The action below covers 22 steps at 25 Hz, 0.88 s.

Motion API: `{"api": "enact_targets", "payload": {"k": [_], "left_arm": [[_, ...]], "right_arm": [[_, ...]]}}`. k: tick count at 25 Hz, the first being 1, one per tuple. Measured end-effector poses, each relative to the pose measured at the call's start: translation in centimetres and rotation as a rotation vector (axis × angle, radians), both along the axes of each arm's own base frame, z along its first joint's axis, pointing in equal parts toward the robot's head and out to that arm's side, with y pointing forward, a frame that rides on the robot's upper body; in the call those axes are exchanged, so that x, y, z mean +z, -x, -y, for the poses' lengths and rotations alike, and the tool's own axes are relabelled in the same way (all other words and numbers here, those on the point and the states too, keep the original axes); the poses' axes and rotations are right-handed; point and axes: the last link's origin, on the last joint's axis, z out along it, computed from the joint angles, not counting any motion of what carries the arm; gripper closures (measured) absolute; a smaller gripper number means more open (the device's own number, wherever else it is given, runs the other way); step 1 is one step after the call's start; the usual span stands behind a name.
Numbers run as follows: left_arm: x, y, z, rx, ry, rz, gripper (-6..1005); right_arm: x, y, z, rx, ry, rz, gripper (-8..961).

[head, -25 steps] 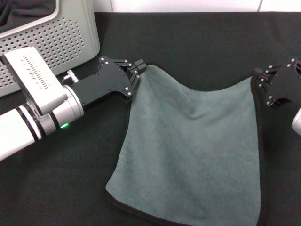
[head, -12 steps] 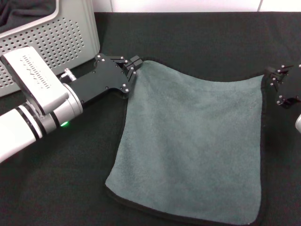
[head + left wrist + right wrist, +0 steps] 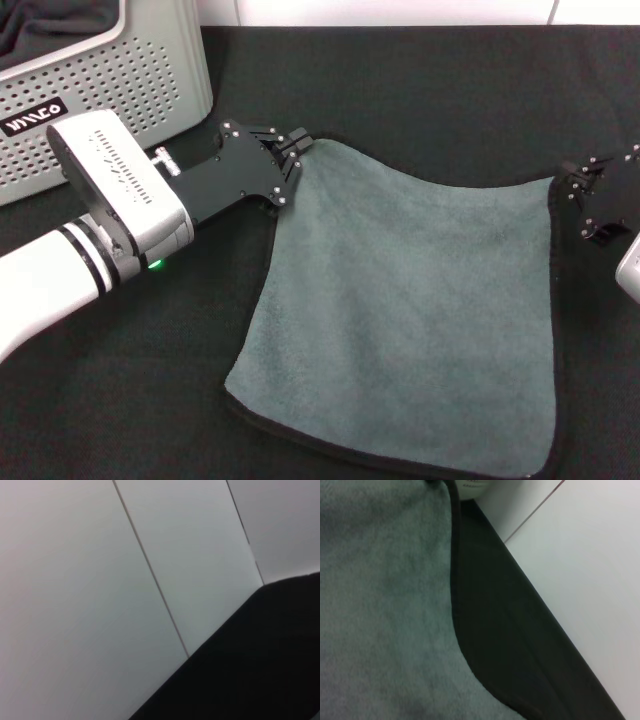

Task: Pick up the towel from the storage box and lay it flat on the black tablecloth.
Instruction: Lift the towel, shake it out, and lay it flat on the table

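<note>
My left gripper [image 3: 294,150] has its jaws pinched on the far-left corner of the towel [image 3: 410,320]. My right gripper [image 3: 590,200] sits at the far-right corner; those jaws grip it. The towel lies spread, grey-green side up, on the black tablecloth [image 3: 420,80] covering the counter, far edge sagging slightly between the corners. The storage box [image 3: 130,80] stands far left, well apart from it. Judgement: cloth is light, limp and fluffy; hold it at the trimmed corners and keep them apart so it stays flat.
</note>
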Motion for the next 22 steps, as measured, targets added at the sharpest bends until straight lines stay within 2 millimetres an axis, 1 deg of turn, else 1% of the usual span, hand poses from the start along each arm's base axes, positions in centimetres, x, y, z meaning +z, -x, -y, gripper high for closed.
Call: {"api": "enact_targets", "payload": {"k": [11,22], "left_arm": [[0.21,0.26,-0.43,-0.023,-0.059,-0.064,962],[0.20,0.28,-0.89,-0.018,-0.072,-0.089,956]], "right_arm": [[-0.66,-0.50,-0.44,-0.019,-0.050,0.033,823],[-0.52,-0.70,-0.63,-0.030,-0.058,0.028,807]]}}
